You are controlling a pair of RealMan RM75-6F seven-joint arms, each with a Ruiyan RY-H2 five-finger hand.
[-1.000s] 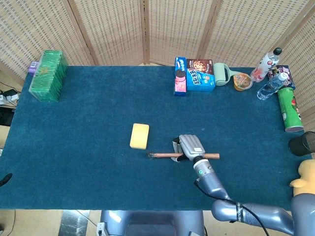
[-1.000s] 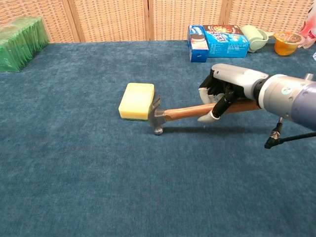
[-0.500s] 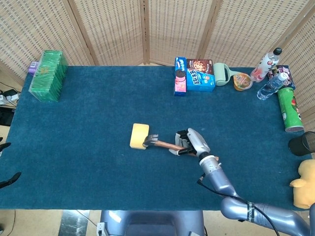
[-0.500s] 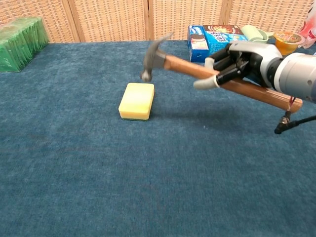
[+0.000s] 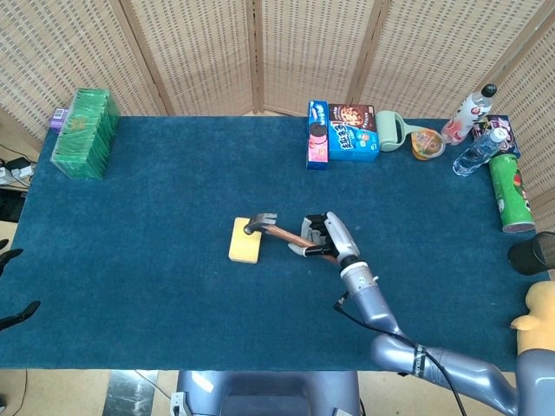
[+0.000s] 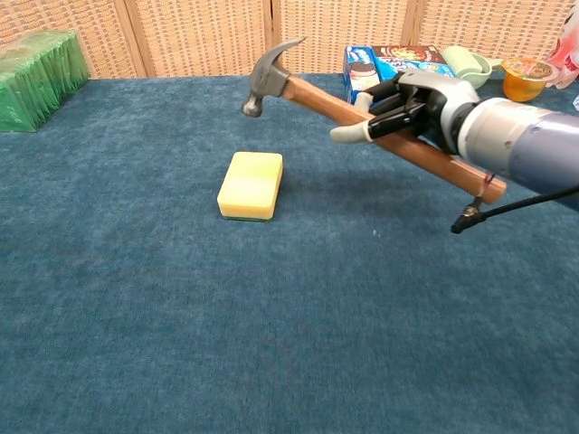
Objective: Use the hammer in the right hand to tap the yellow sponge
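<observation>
The yellow sponge (image 5: 245,240) (image 6: 251,184) lies flat on the blue table cloth near the middle. My right hand (image 5: 322,237) (image 6: 407,102) grips the wooden handle of a hammer (image 5: 276,231) (image 6: 362,113). The hammer is raised, its steel head (image 6: 268,72) hanging in the air above the sponge's far end, apart from it. In the head view the head (image 5: 258,223) overlaps the sponge's upper right corner. My left hand shows only at the left edge of the head view.
Cookie boxes (image 5: 341,132) (image 6: 398,74), a green cup (image 5: 390,130), a jelly cup (image 5: 427,144), bottles (image 5: 473,130) and a green can (image 5: 509,192) stand at the back right. A green pack (image 5: 84,133) (image 6: 36,65) sits at the back left. A black cup (image 5: 535,253) is at the right edge.
The hammer came up off the cloth beside the sponge, then rose and shifted left until its head was over the sponge. The sponge has not moved.
</observation>
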